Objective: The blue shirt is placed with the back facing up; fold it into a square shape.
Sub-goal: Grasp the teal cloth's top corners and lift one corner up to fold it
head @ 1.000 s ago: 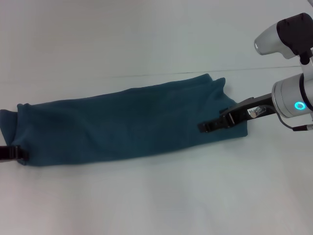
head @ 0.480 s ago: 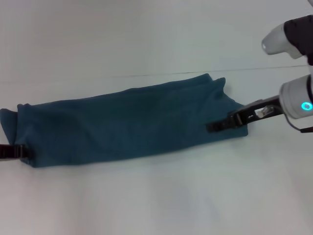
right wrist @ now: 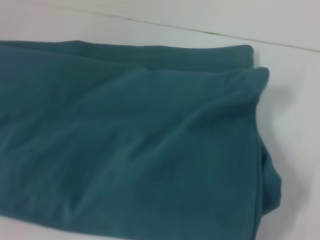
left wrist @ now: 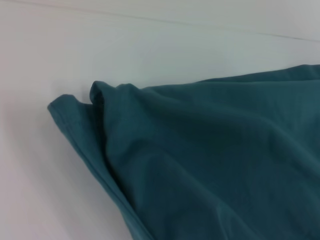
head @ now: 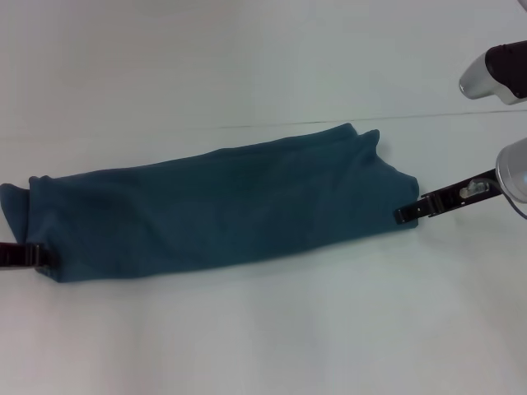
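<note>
The blue shirt [head: 222, 206] lies on the white table as a long, narrow folded strip running from the left edge to the right of centre, plain side up. My right gripper [head: 407, 215] is at the strip's right end, fingertips over the cloth edge and low over the table. My left gripper [head: 33, 257] is at the strip's near left corner, touching or just beside the cloth. The left wrist view shows the strip's left end with a hem [left wrist: 80, 135]. The right wrist view shows the strip's right end [right wrist: 130, 140] with a bunched corner.
The white table [head: 263, 346] extends in front of and behind the shirt. A thin seam line [head: 461, 113] crosses the table behind the shirt. My right arm's silver body [head: 515, 169] is at the right edge.
My right gripper has drawn back to the right, from over the shirt's right end to just over its edge. The shirt and my left gripper have stayed put.
</note>
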Available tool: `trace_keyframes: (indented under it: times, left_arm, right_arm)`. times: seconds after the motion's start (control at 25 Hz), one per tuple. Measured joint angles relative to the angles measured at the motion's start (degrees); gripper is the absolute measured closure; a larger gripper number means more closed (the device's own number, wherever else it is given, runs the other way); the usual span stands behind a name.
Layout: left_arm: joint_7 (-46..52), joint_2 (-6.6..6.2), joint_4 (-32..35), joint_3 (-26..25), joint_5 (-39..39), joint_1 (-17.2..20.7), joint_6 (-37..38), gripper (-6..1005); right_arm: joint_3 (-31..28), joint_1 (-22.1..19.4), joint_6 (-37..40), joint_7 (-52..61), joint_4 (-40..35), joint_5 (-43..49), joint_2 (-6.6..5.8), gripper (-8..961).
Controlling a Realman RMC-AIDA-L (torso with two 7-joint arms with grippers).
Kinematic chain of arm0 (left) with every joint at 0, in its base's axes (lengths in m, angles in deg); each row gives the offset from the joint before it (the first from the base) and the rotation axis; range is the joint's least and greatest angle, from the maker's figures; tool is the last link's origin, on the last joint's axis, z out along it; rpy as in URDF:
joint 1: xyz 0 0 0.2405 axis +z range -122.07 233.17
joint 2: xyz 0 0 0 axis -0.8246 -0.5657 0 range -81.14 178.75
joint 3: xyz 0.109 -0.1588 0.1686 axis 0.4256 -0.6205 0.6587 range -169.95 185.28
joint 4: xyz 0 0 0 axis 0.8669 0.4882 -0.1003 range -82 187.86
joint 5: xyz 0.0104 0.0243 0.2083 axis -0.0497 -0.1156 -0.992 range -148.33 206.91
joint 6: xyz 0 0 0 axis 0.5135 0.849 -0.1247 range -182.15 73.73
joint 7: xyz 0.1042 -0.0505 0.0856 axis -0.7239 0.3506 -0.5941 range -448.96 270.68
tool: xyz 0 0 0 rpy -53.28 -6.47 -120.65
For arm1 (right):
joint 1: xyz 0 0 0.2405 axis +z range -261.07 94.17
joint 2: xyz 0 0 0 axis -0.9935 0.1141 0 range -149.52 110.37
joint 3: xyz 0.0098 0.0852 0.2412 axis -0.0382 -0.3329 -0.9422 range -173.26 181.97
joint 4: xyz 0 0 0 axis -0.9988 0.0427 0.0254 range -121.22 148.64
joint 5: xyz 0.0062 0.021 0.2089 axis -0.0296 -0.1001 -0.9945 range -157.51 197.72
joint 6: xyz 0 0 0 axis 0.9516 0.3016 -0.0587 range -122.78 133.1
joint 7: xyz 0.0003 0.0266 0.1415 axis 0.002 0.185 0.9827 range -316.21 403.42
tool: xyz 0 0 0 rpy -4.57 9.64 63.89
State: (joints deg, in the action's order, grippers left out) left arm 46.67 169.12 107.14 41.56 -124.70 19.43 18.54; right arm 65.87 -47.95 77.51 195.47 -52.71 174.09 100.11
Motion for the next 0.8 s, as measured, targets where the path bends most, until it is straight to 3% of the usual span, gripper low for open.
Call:
trace_keyframes:
  times: [0.8]
  left_arm:
    - [0.0, 0.01, -0.1, 0.0, 0.0, -0.1, -0.3, 939]
  right_arm:
    - [1.4, 1.7, -14.3, -0.9, 13.2, -2.7, 0.16, 151]
